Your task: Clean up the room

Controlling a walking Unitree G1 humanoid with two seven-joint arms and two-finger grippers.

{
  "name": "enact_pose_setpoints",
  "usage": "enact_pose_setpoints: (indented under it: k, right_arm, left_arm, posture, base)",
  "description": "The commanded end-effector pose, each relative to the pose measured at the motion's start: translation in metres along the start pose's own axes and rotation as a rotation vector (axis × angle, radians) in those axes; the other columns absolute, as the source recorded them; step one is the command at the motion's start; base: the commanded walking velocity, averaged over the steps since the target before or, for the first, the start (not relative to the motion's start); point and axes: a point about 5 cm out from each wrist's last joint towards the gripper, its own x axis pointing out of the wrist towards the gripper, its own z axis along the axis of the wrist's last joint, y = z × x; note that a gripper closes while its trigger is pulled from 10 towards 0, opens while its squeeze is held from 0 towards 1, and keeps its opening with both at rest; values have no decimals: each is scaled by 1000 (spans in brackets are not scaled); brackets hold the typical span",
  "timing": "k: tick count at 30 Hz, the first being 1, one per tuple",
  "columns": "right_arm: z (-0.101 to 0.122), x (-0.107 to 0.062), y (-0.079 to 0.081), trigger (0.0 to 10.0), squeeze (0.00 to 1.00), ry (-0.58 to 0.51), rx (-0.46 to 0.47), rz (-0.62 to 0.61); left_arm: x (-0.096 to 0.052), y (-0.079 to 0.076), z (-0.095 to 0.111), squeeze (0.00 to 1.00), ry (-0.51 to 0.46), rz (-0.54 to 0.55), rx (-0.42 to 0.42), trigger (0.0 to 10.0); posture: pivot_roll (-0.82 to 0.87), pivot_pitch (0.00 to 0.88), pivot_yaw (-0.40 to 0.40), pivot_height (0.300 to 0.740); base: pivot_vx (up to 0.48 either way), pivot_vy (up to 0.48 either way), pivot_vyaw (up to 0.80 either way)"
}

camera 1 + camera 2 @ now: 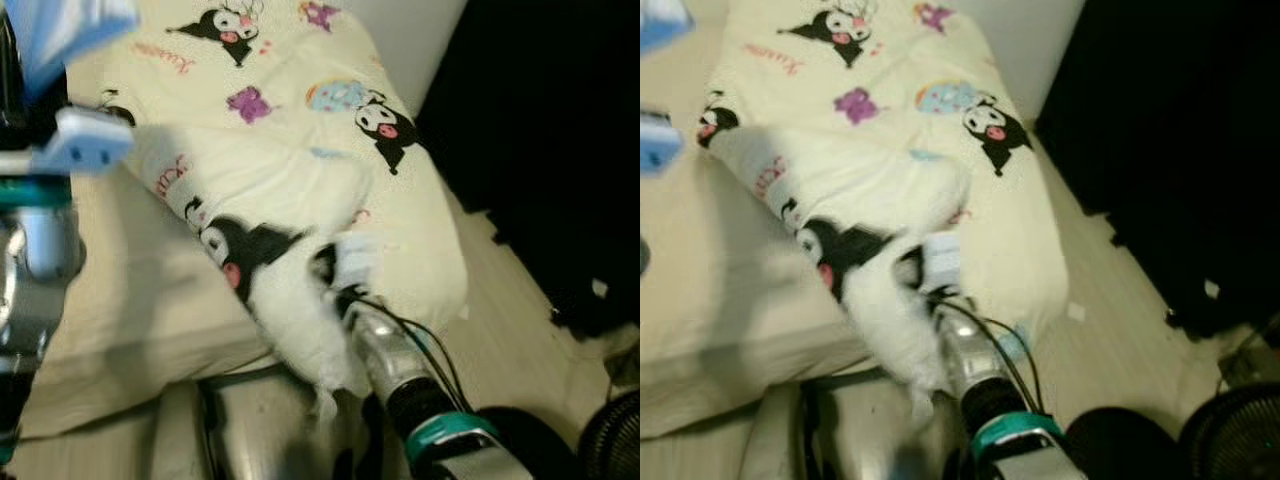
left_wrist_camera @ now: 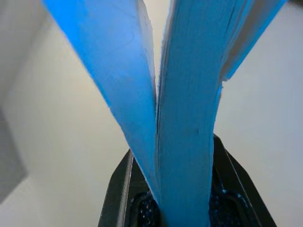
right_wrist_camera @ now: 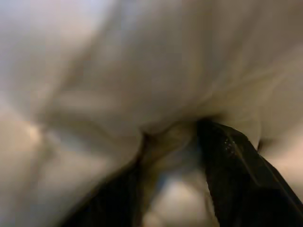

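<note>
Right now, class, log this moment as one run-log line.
right tool: shut on blanket | left tool: shut on blue item | blanket on bed, corner bunched

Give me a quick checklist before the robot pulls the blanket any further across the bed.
1. Right gripper has hold of the cartoon-print blanket: ok, fabric is bunched between its fingers in the right wrist view.
2. Left gripper secure on the blue item: ok, clamped between its fingers.
3. Arm cable free of the fabric: cannot tell, it runs close beside it.
4. Blanket on the bed, not the floor: ok, a bunched end is held up at the edge.
5. Floor fan away from the arm: ok.
</note>
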Motion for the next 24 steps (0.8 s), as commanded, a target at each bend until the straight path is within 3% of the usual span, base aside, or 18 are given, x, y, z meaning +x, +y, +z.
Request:
enact_pose_setpoints:
  k: [1, 2, 3, 4, 5, 6, 7, 9, 11, 13, 16, 18, 20, 21, 22, 24]
  right_arm:
    - [-10, 17, 118, 10000, 0, -3, 259, 445]
    - [-2, 4, 134, 10000, 0, -21, 307, 650]
    - [-2, 4, 134, 10000, 0, -21, 307, 650]
    - [15, -18, 131, 10000, 0, -49, 399, 828]
    - [15, -18, 131, 10000, 0, -49, 399, 828]
    - [29, -41, 122, 10000, 0, -65, 455, 963]
    - [46, -65, 100, 10000, 0, -83, 536, 1063]
    - [71, -98, 60, 10000, 0, -138, 566, 1133]
    - [78, -114, 36, 10000, 0, -135, 516, 1114]
    - [78, -117, 32, 10000, 0, -128, 503, 1111]
    - [58, -104, -27, 10000, 0, -99, 320, 671]
    - [49, -97, -37, 10000, 0, -109, 289, 526]
    - [48, -97, -39, 10000, 0, -105, 294, 496]
    - [41, -85, -46, 10000, 0, -125, 254, 242]
    - [41, -85, -46, 10000, 0, -125, 254, 242]
    - [40, -77, -47, 10000, 0, -176, 212, 35]
  left_arm:
    - [8, 8, 2, 0, -2, 26, -3, 10000]
    - [12, 10, 2, 0, -5, 33, 4, 10000]
    - [12, 10, 2, 0, -5, 33, 4, 10000]
    - [15, 14, 2, 0, -7, 40, 12, 10000]
    - [15, 14, 2, 0, -7, 40, 12, 10000]
    - [18, 16, 2, 0, -7, 42, 19, 10000]
    - [19, 18, 2, 0, -2, 41, 23, 10000]
    - [19, 17, -2, 0, 14, 28, 29, 10000]
    - [18, 13, -3, 0, 21, 11, 24, 10000]
    - [17, 12, -3, 0, 22, 6, 23, 10000]
    - [10, -6, 1, 0, 46, -43, -25, 10000]
    - [7, -10, 1, 0, 53, -61, -38, 10000]
    - [7, -11, 1, 0, 55, -66, -41, 10000]
    - [-3, -27, 0, 0, 121, -172, -112, 10000]
    - [-3, -27, 0, 0, 121, -172, -112, 10000]
    - [-23, -48, -1, 0, 258, -334, -305, 10000]
  posture:
    - [292, 70, -28, 541]
    - [294, 75, -35, 541]
    - [294, 75, -35, 541]
    - [294, 75, -38, 541]
    - [294, 75, -38, 541]
    - [291, 78, -42, 541]
    - [288, 80, -46, 541]
    - [283, 86, -49, 541]
    - [283, 86, -49, 541]
    - [283, 86, -49, 541]
    - [233, 93, -49, 541]
    - [224, 92, -45, 541]
    - [224, 92, -45, 541]
    - [220, 84, -39, 541]
    - [220, 84, -39, 541]
    - [222, 73, -37, 541]
  base:
    - [0, 0, 0]
    - [0, 0, 0]
    - [0, 0, 0]
    - [0, 0, 0]
    - [0, 0, 0]
    - [0, 0, 0]
    - [0, 0, 0]
    - [0, 0, 0]
    - [0, 0, 0]
    - [0, 0, 0]
    - [0, 0, 0]
    - [0, 0, 0]
    - [0, 0, 0]
    - [0, 0, 0]
    - [0, 0, 0]
    - [0, 0, 0]
